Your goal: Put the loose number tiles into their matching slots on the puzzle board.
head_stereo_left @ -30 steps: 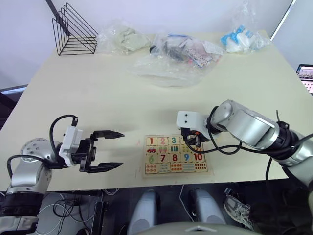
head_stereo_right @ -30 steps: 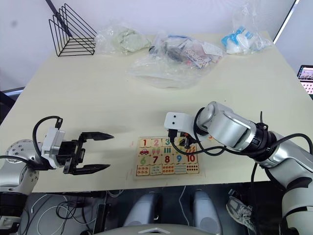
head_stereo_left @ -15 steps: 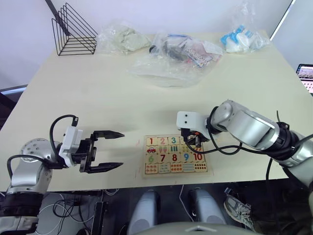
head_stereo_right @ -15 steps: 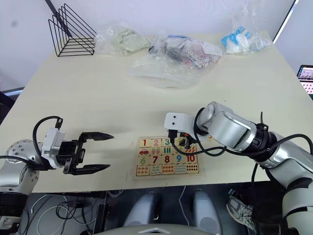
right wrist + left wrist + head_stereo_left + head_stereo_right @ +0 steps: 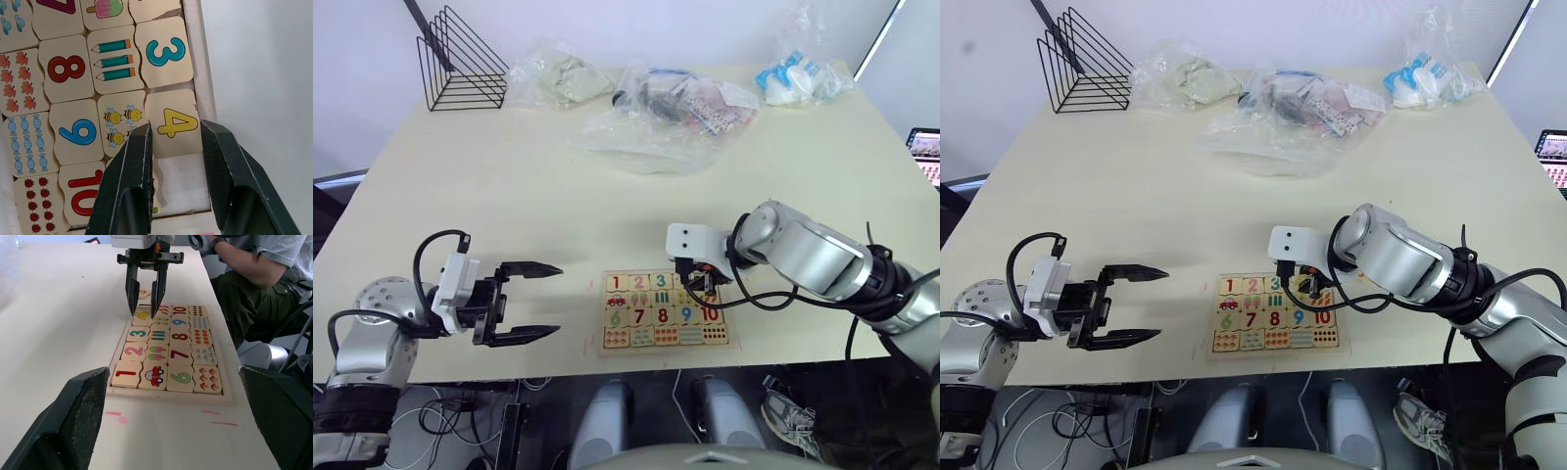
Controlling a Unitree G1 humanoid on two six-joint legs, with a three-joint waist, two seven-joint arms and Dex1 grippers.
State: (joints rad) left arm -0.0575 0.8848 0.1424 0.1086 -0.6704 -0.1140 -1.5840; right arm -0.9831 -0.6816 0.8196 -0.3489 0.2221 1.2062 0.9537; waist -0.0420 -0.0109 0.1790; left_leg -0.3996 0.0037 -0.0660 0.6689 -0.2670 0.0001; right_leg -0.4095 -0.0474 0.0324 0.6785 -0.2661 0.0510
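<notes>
The bench (image 5: 509, 186) carried the puzzle board (image 5: 168, 395). Over its far end hung the right end effector (image 5: 144, 311), fingers parted, straddling the seated 4 tile (image 5: 174, 122); the bare 5 slot (image 5: 181, 183) lay directly beneath it. The left end effector (image 5: 536, 300) stood open, well apart. A loose tile (image 5: 143, 293), probably 5, lay just beyond; fetching it seemed next.
</notes>
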